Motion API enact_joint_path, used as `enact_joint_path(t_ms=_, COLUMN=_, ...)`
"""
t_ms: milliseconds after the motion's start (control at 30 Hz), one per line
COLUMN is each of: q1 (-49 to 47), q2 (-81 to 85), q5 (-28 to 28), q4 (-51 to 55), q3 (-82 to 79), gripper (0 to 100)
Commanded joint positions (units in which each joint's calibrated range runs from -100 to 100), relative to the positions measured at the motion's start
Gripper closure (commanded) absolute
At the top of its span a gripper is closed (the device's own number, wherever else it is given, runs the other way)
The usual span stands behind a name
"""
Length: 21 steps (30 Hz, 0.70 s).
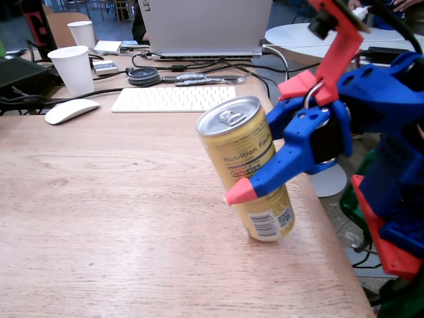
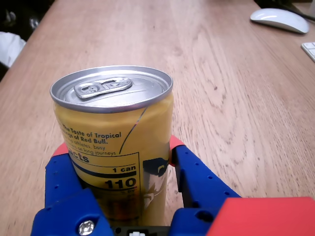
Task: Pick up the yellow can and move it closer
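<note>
One yellow can [image 1: 243,167], tilted with its base on the wooden tabletop [image 1: 119,218] near the right edge in the fixed view, is pinched at mid-height between both fingers of the blue end effector [image 1: 255,179].

Yellow can [image 1: 246,162] silver-topped; pincer [image 1: 233,193] blue, red-tipped.
</note>
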<state>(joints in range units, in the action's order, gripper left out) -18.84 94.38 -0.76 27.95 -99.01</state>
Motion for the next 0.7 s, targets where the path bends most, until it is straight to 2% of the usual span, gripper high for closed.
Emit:
enact_joint_path(t_ms=0, q1=0.4, q2=2.8, q5=0.0, q4=0.0, q3=-0.5, gripper=73)
enact_joint_path(t_ms=133, q1=0.4, q2=2.8, q5=0.0, q4=4.6, q3=-0.5, gripper=73)
enact_joint_path(t_ms=667, q1=-0.8, q2=2.5, q5=0.1, q4=4.7, q3=-0.5, gripper=73)
